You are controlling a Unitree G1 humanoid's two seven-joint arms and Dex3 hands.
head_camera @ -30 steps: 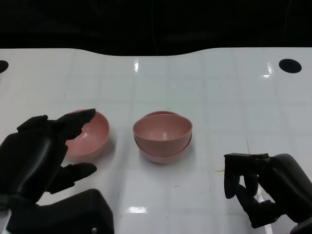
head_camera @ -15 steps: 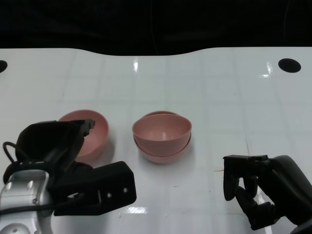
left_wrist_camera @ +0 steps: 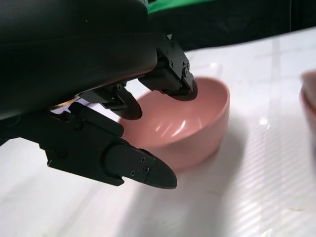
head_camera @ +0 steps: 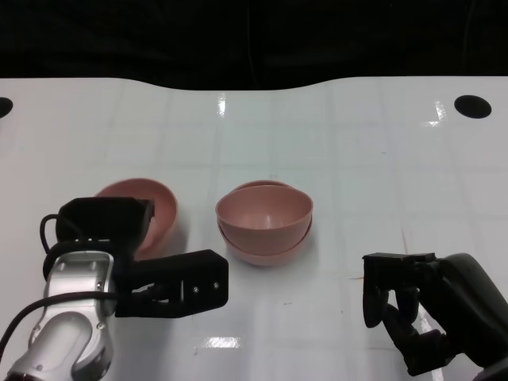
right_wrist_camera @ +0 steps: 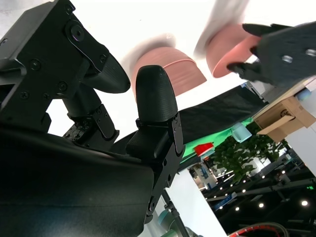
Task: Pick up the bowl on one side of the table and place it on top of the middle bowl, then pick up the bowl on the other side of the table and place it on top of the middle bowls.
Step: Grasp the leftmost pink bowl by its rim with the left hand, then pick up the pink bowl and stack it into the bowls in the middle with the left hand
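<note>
Left hand point(head_camera: 131, 254) fingers are spread around the side bowl point(left_wrist_camera: 190, 128), one over its rim, one below; no firm grasp is seen. Right hand point(head_camera: 421, 309) is curled, empty.

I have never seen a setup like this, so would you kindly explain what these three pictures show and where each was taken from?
This is a humanoid robot at a white table. The head view looks down from its head; the other two come from cameras at its wrists. In the middle, two pink bowls are stacked. A single pink bowl sits on the robot's left, and the left hand has its fingers over the rim, not clearly gripping. The right hand rests at the near edge, holding nothing, fingers curled.
</note>
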